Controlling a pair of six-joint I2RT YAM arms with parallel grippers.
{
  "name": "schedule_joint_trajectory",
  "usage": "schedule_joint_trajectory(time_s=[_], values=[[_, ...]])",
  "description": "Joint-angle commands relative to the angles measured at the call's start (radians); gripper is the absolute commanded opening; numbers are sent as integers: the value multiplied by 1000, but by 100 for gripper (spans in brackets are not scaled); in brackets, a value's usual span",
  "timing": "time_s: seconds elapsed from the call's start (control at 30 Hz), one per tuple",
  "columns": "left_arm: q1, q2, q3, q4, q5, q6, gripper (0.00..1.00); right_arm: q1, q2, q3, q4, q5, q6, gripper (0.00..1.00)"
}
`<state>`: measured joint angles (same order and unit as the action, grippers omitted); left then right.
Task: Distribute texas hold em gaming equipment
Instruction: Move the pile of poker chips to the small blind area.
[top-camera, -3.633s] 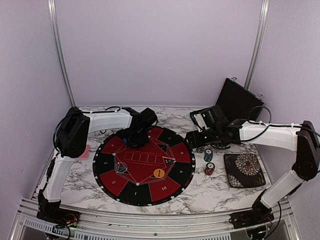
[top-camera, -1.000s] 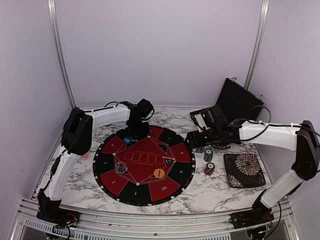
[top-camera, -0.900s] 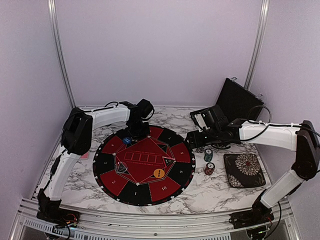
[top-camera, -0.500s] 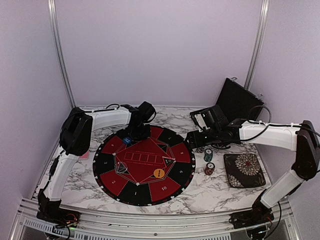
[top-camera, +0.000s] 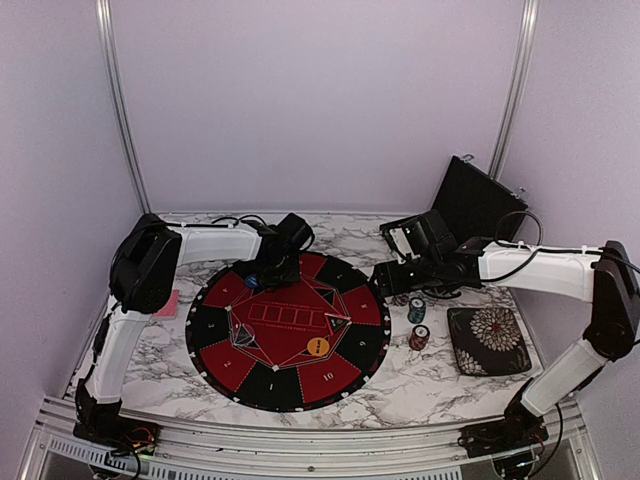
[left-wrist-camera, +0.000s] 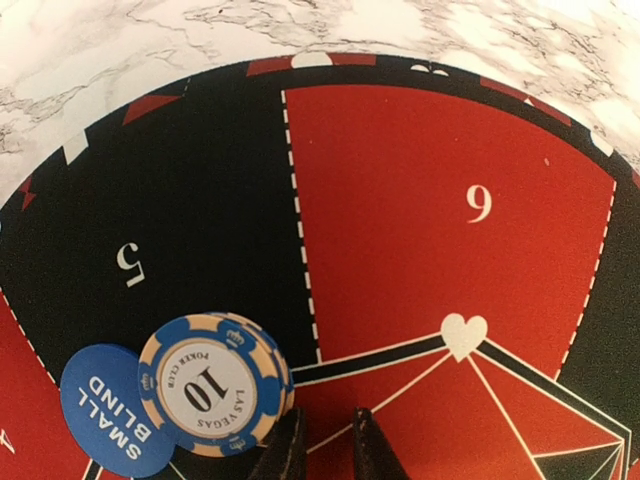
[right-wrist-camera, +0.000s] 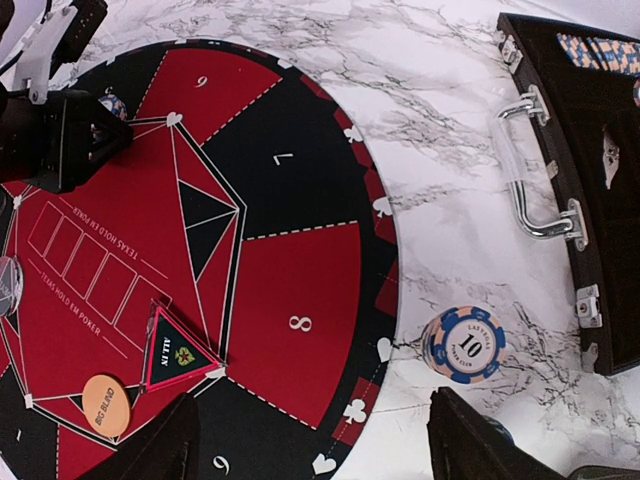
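Lighting: even, diffuse, fairly bright in all three views; source not visible, seems overhead. Top view has a pale lilac cast over the walls and the white marbled tabletop (top-camera: 420, 385); only soft, short shadows under the arms.

Left wrist view: sharp on the round red-and-black felt game mat (left-wrist-camera: 420, 230); print on the blue-and-cream striped poker chip stack (left-wrist-camera: 213, 392) readable. The dark left pincer (left-wrist-camera: 327, 450) at the bottom edge is slightly soft.

Right wrist view: crisp; small glare on the chrome handle of the black hinged case (right-wrist-camera: 530, 175). The right pincer's fingers (right-wrist-camera: 150, 450) are dark, featureless, slightly blurred.
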<state>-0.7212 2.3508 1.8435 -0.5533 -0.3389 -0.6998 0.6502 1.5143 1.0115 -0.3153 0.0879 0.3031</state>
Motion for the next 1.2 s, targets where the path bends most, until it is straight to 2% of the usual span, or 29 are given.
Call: schedule_joint_trajectory(time_s=[0.0, 0.3, 1.17], values=[[1, 4, -56, -98, -7, -24, 17, -10, -11, 14, -7, 7, 11, 76], [20, -19, -108, -79, -20, -34, 17, -9, -9, 21, -13, 8, 8, 76], [97, 8, -68, -69, -4, 16, 17, -9, 9, 39, -19, 12, 8, 76]])
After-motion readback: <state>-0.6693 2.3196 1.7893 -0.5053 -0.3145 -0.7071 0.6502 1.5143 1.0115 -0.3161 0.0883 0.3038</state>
